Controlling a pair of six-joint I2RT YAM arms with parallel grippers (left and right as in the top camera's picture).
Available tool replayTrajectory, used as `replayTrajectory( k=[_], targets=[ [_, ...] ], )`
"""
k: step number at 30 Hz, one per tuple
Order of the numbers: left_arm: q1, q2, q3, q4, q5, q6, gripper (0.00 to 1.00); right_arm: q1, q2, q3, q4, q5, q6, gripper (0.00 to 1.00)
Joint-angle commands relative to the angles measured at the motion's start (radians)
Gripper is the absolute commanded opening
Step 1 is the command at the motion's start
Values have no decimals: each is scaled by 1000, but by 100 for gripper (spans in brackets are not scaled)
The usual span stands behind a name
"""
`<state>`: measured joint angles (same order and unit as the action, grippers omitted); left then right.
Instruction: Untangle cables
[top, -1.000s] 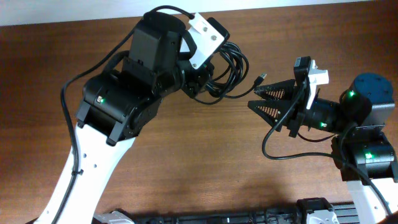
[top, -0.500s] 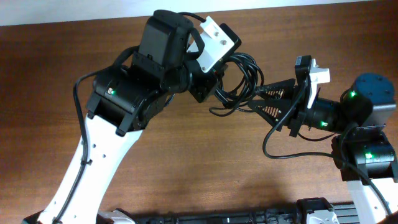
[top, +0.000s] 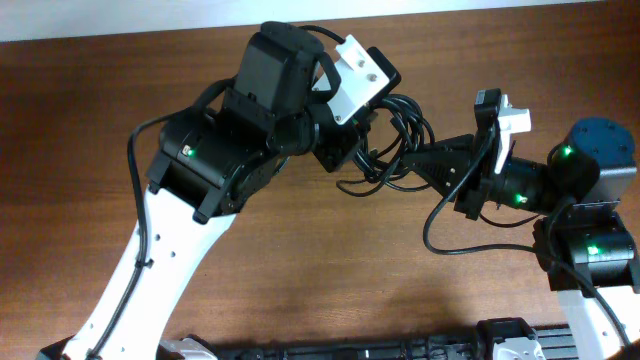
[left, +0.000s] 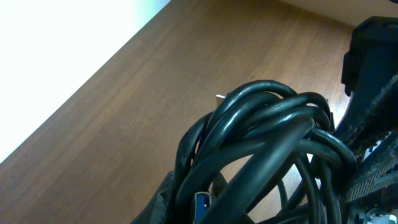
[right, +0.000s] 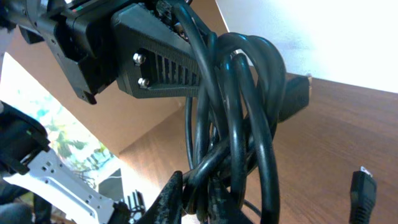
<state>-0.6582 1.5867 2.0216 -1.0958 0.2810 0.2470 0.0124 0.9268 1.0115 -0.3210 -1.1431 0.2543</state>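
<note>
Upper centre of frame: cable bundle (top: 392, 140) clamped by left gripper (top: 345, 152), right gripper (top: 425, 160) closed on its loops; tangle intact, untangling apparently barely begun.

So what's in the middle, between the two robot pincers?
The bundle of black cables. In the overhead view it hangs between the left pincer and the right pincer, with both pincers at it.
</note>
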Motion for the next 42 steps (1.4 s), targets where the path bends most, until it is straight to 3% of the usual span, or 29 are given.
replayTrajectory(
  k=[1,4,10,19,28,35,38,40,42],
  targets=[
    [-18,3,7,7,44,16,0,1,3,2,7,-16,-9,4],
    [-18,3,7,18,16,0,0,1,3,2,7,-16,-10,4],
    [-15,3,7,35,-233,-255,0,1,3,2,3,-17,-10,4],
    [-15,3,7,36,-421,-532,0,1,3,2,3,-16,-10,4],
    [-13,3,7,51,-425,-537,0,1,3,2,2,-16,-10,4],
    [53,0,8,57,-468,-776,0,0,3,2,0,-11,-10,4],
    [61,0,8,60,-460,-793,0,0,3,2,0,-8,-10,4],
    [61,0,8,59,-460,-792,0,0,3,2,0,-8,-10,16],
    [61,0,8,56,-460,-792,0,0,3,2,0,-8,-10,21]
  ],
)
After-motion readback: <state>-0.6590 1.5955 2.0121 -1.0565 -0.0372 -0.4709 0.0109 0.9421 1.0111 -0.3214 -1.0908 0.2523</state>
